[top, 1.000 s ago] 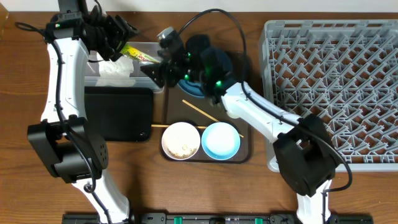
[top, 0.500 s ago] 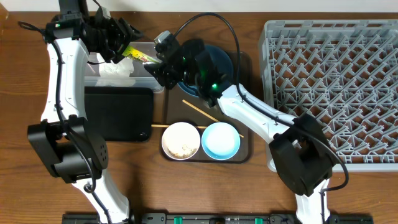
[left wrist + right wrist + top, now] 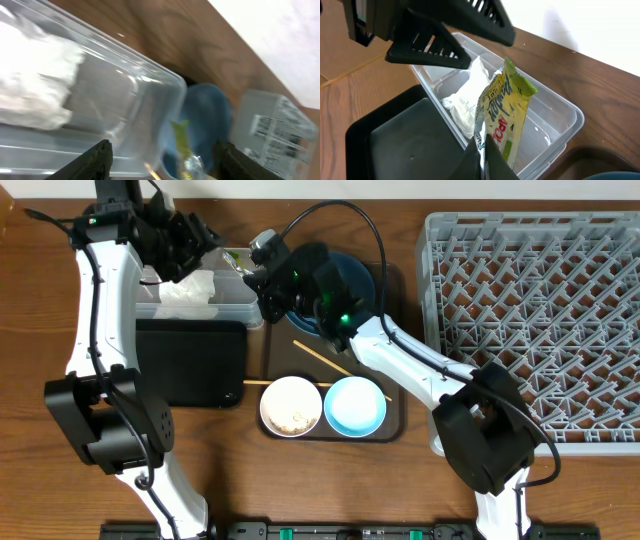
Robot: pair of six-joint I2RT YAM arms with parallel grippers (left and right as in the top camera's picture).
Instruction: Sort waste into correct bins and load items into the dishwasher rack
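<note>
Yellow-green printed snack wrapper [image 3: 507, 120] hangs over the clear plastic rectangular tub [image 3: 560, 112], pinched in the right hand [image 3: 482, 155]; the left hand [image 3: 164, 147] is spread nearby. Crumpled white tissue [image 3: 467, 97] lies inside (one sorted). The white bowl of rice grains [image 3: 291, 405] is not yet emptied, and the grey pegged plastic rack [image 3: 540, 310] holds nothing.

- Wooden table [image 3: 300, 490]: brown, with a clear grain, filling most of the overhead view. The same wood shows in the left of the right wrist view [image 3: 350, 105].
- Brown serving tray [image 3: 396, 412]: dark, rectangular with rounded corners. It lies flat on the table near the middle, its long sides running from front to back.
- White wall [image 3: 260, 188]: a pale strip beyond the table's far edge. It is also plain and bright in the upper right of the right wrist view [image 3: 580, 20].
- Dark bar [image 3: 250, 532]: runs along the near edge and has small green parts. It is cropped, and may be a mounting rail.
</note>
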